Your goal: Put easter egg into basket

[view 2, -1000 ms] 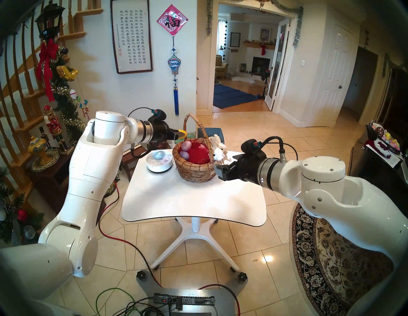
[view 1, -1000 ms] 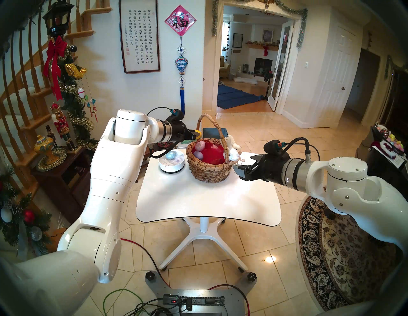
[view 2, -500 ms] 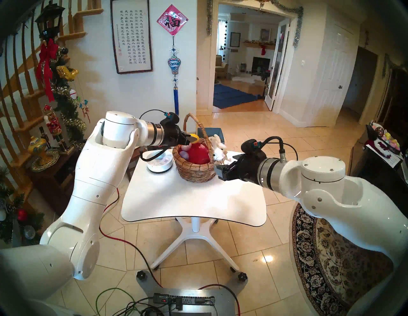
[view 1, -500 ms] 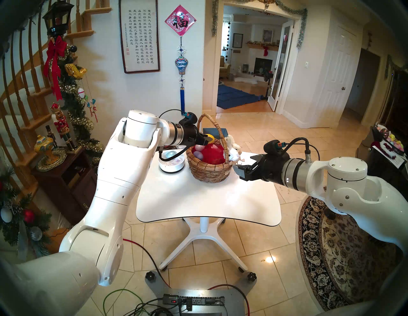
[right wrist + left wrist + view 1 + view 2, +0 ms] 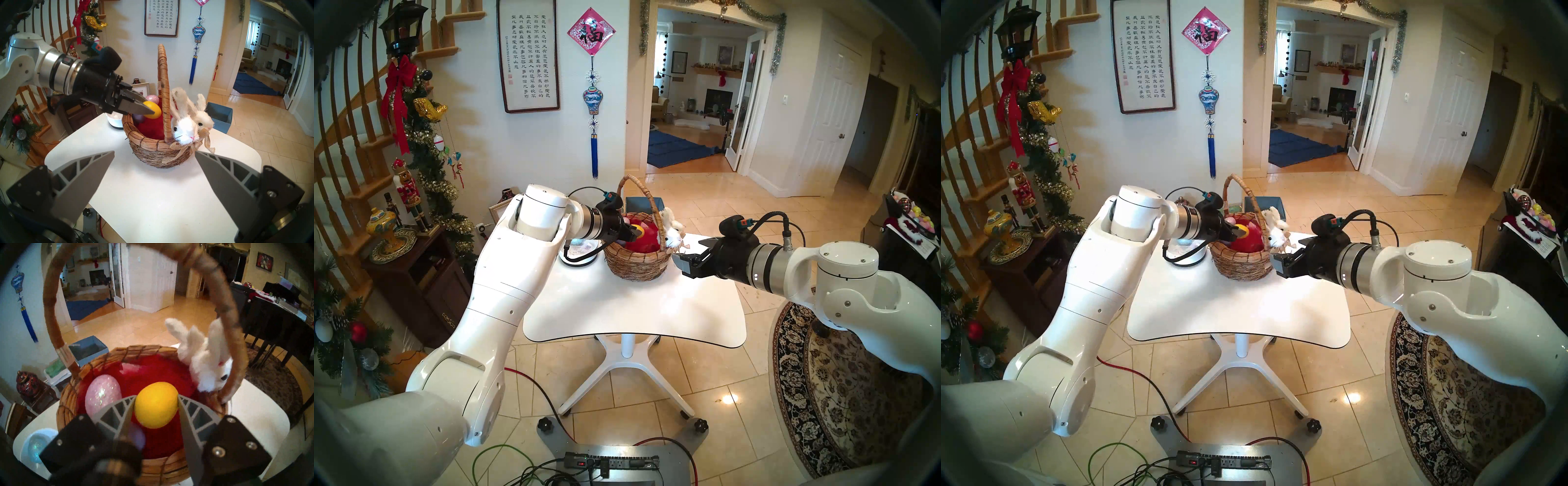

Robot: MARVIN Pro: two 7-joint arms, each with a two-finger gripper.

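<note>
White pedestal table (image 5: pixel 633 315) beneath both my arms. Round brown woven wicker basket (image 5: pixel 634 261), red-lined, tall arched handle, under my left gripper (image 5: pixel 156 401) and just ahead of my right gripper (image 5: pixel 154 156), whose jaws stand wide and empty. Yellow plastic easter egg (image 5: pixel 156 404), pinched between my left fingers (image 5: pixel 124 405), above the lining. Pink glitter egg (image 5: pixel 102 393), left of those fingers, lying in the basket.

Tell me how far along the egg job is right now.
Done: a glittery pink egg and a purple egg already lie on the red lining of the round brown wicker basket. In hand: the left end effector grips a plain yellow egg over the basket's opening, not yet released. Left: a glittery blue egg sits in the shallow white bowl. The right end effector waits open.
</note>
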